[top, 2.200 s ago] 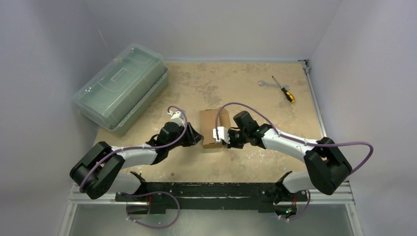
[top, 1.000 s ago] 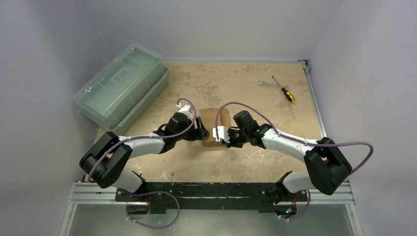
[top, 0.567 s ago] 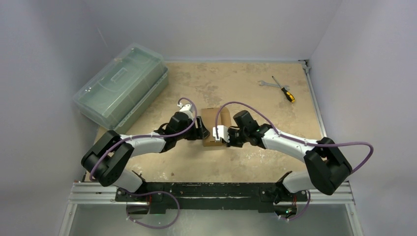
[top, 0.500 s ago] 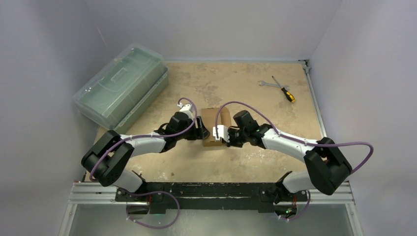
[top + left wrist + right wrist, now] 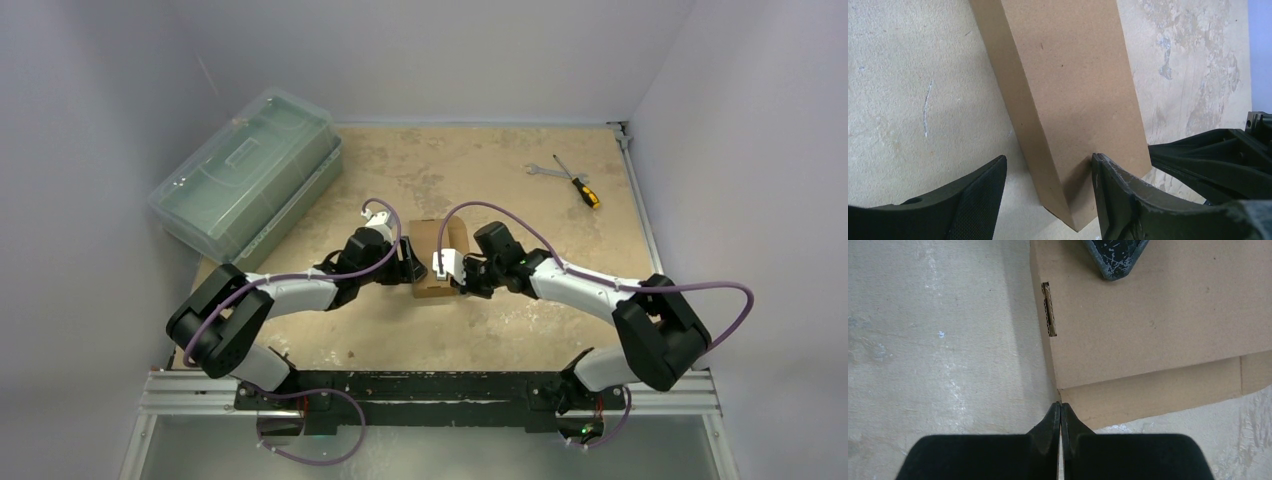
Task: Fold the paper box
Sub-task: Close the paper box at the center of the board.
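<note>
Cardboard is filling both of my wrist views: the paper box (image 5: 428, 248) is lying near the middle of the table (image 5: 500, 330), between my two arms, folded up into a low brown carton with its top face shut. I am not seeing into it, so I cannot tell whether anything is inside. A narrow slot (image 5: 1049, 315) is showing in the side wall where the corrugated edge is peeking out, and a flat flap (image 5: 1158, 390) is sticking out along the bottom edge onto the table.

My left gripper (image 5: 1048, 160) is standing spread around one corner of the carton. One of its fingers (image 5: 973, 200) is hanging just beside the side wall, with a strip of table showing between them, while the other (image 5: 1120, 195) is reaching over the top face. From my right wrist I am seeing that finger's tip (image 5: 1113, 257) lying on the top panel. I am not pinching anything with this side.

My right gripper (image 5: 1060, 412) is keeping its fingers pressed together with nothing between them, and the joined tip is touching the carton's corner where the top panel is meeting the flap.

Far off to my left, a translucent green plastic case (image 5: 245, 175) is sitting at the table's edge with its lid down; its walls are too cloudy to show any contents. A wrench (image 5: 543, 170) and a screwdriver (image 5: 580, 187) are lying together at the far right, well apart from the carton.
</note>
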Motion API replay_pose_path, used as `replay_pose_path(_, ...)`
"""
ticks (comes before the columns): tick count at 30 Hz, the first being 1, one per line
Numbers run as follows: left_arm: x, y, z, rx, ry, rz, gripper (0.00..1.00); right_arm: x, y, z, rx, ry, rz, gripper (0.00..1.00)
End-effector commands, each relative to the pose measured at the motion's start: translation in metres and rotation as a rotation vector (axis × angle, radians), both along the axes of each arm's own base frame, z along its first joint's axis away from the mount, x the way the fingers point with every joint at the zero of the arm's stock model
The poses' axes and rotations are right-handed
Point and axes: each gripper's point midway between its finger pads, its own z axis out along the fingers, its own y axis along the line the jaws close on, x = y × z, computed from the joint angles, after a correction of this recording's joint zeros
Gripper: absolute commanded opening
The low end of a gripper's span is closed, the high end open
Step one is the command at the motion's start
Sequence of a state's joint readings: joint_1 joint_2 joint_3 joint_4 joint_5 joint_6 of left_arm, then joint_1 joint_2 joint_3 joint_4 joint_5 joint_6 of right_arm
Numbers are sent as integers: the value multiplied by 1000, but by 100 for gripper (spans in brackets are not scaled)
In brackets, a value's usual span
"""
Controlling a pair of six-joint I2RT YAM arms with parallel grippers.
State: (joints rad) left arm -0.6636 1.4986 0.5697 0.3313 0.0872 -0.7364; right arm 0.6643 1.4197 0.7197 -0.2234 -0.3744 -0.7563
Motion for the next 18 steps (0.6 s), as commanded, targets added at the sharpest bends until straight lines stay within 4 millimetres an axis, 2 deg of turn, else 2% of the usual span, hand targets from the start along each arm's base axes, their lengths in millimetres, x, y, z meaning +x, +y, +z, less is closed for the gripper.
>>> replay_pose_path(1,-2,1,-9,39,8,-21,61,16,6,15,34,-38,-37,0)
replay_pose_path(18,-4,-3,-11,19,19,-32,60,17,12,29,79,-68,-15,0)
